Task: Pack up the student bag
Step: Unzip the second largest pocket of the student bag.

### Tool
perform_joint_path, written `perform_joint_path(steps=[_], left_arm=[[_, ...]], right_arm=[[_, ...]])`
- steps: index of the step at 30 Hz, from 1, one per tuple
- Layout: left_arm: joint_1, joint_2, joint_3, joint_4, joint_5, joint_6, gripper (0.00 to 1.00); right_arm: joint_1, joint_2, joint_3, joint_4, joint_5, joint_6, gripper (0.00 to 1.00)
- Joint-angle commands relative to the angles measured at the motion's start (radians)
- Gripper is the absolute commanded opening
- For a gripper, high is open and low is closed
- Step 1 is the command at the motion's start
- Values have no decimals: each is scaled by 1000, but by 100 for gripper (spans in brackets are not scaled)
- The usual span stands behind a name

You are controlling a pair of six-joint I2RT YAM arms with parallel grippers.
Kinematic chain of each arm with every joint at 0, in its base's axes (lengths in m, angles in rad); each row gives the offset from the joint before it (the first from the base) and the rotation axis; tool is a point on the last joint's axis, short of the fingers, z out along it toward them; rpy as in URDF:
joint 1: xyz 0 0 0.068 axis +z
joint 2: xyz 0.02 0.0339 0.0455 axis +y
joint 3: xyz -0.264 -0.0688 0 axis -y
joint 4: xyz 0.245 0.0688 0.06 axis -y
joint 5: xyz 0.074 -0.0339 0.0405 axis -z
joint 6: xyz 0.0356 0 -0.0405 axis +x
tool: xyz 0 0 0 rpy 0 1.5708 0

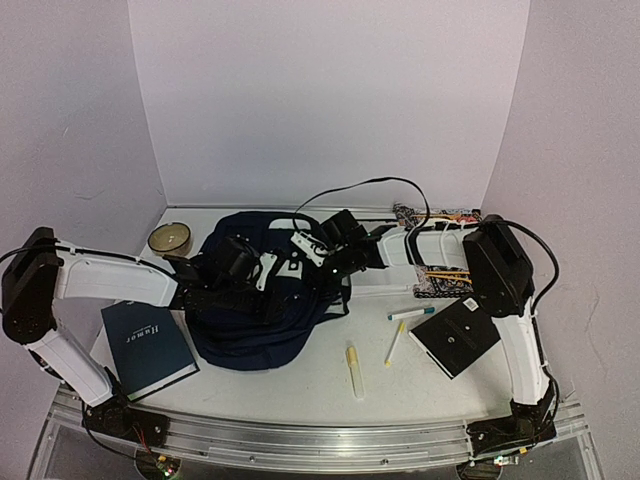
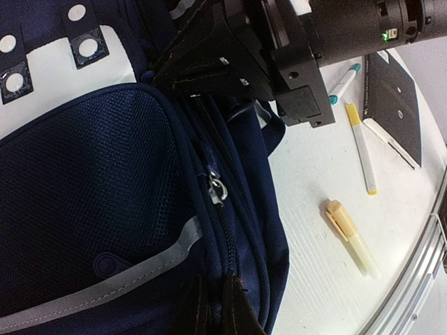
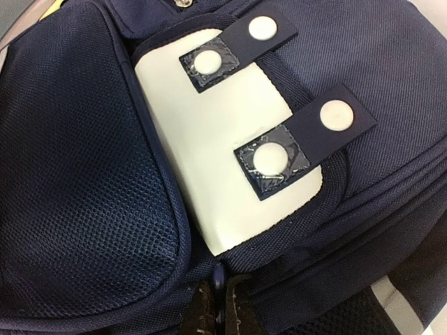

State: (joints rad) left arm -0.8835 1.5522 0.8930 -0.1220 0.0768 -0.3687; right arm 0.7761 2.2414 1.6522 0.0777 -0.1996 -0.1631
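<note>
The student bag (image 1: 262,325), a navy backpack with white patches, lies flat in the middle of the table. In the left wrist view my left gripper (image 2: 213,307) is shut on the bag's fabric (image 2: 105,181) along the zipper line, just below a metal zipper slider (image 2: 218,192). Across the bag, my right gripper (image 3: 220,310) is shut on a small navy pull tab (image 3: 219,276) at the seam under the white snap patch (image 3: 223,153). From above, the left gripper (image 1: 250,295) and the right gripper (image 1: 312,262) meet over the bag's top.
A dark hardcover book (image 1: 148,348) lies left of the bag and a round tin (image 1: 170,238) sits behind it. To the right lie a yellow highlighter (image 1: 354,370), a pen (image 1: 396,342), a teal-capped marker (image 1: 411,312), a black notebook (image 1: 455,337) and a patterned pouch (image 1: 440,282).
</note>
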Motion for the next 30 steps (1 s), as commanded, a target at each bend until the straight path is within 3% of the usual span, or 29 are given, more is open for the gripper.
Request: perform_joint_path(steps=[1,12,20,30], left_arm=[[-10,-64,0,15,-63,-35,0],[5,-36,-11,-22,-256,-149,0],[23,11,3,-23,-264,-225,0],[26,62,32,-1,-264,-289,0]], right_arm=[[-17,-100,-52,-46,74,18,0],[-21,-299,-308,157,-71,145,0],[-24,-370,-508,406,-228,258,0],[-21,-420,-644,622,-346,330,2]])
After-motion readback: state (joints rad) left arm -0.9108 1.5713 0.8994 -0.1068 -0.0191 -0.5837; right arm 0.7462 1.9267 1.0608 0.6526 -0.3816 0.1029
